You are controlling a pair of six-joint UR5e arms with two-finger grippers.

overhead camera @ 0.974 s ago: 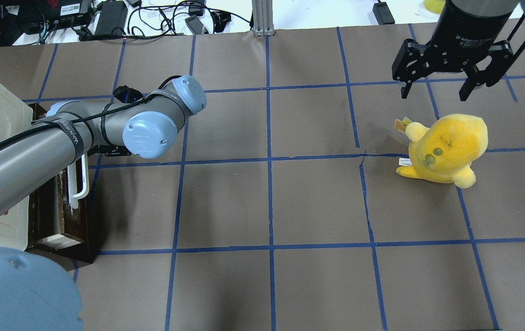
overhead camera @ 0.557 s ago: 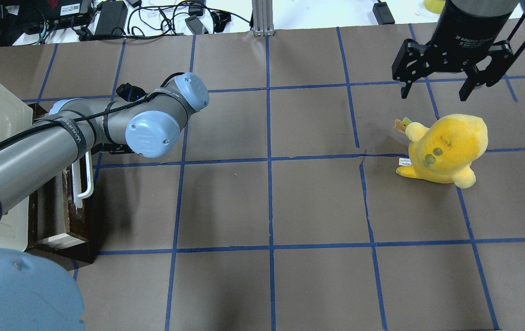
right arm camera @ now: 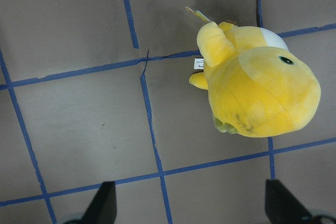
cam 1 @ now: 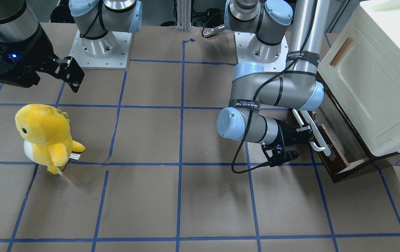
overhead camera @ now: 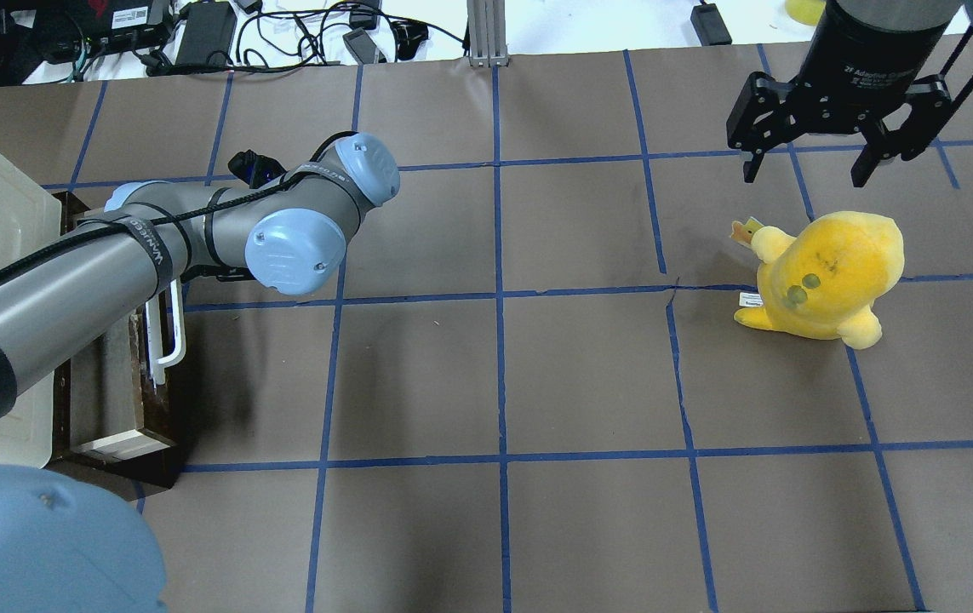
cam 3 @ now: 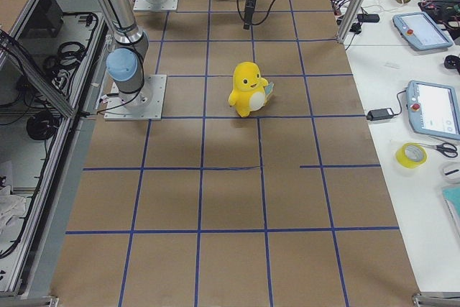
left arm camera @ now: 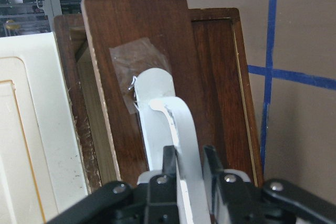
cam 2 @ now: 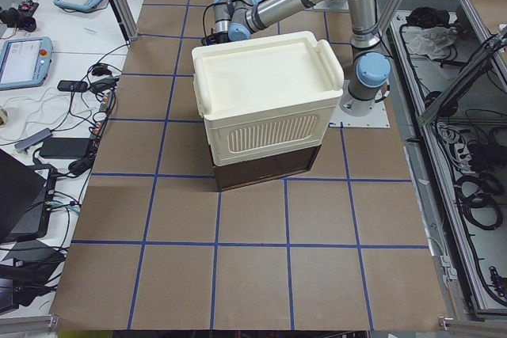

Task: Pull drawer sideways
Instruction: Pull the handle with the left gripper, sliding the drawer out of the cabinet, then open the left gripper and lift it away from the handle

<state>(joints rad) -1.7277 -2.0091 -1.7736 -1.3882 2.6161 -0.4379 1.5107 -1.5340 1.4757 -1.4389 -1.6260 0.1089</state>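
Drawer (overhead camera: pixel 103 392), partly out at the overhead frame's lower left, is held by its white handle (left arm camera: pixel 157 93) in the closed left gripper (left arm camera: pixel 190 159); it could be jammed by a skewed pull.

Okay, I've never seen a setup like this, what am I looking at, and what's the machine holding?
These are two robot arms bolted to a table marked with blue tape, photographed at one moment from above, from the front, from both ends, and by a camera on each wrist. The left gripper is closed around the white handle of a dark wooden drawer, partly out from under a cream cabinet. The right gripper hangs open and empty near a yellow plush toy standing on the table.
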